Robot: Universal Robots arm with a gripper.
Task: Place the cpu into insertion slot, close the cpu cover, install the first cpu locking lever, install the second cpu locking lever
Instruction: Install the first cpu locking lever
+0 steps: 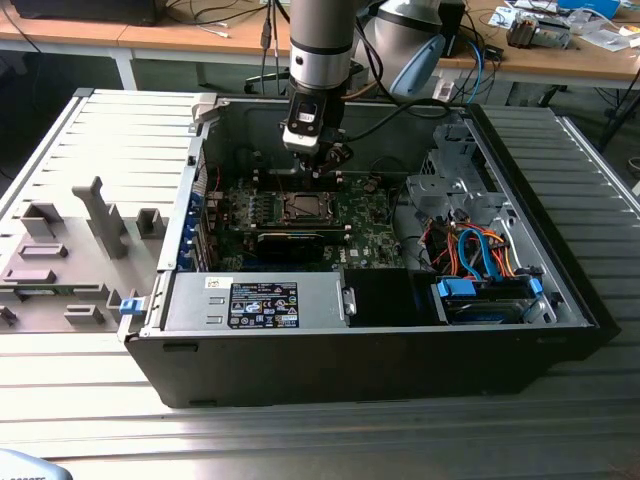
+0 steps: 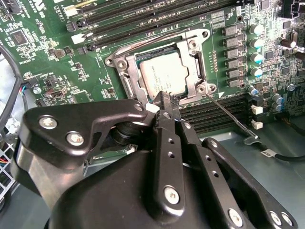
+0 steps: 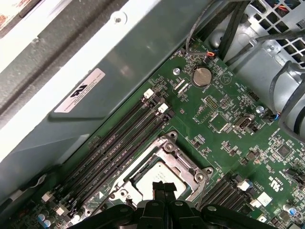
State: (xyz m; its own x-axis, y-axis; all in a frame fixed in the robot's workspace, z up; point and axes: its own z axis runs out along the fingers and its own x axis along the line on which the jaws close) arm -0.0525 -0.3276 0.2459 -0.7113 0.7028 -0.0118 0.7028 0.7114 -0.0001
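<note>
Gripper poised at the socket edge, CPU already seated.

In the exterior view, a grey fixture tray (image 1: 70, 250) lies on the exterior view's left, the open computer case (image 1: 400, 340) beside it; inside, the gripper (image 1: 325, 168) hangs just above the insertion slot (image 1: 303, 208). In the second wrist view the fingers (image 2: 164, 102) are pressed together, holding nothing, tips at the near rim of the cpu cover (image 2: 190, 52), which frames the cpu (image 2: 164, 74).
</note>
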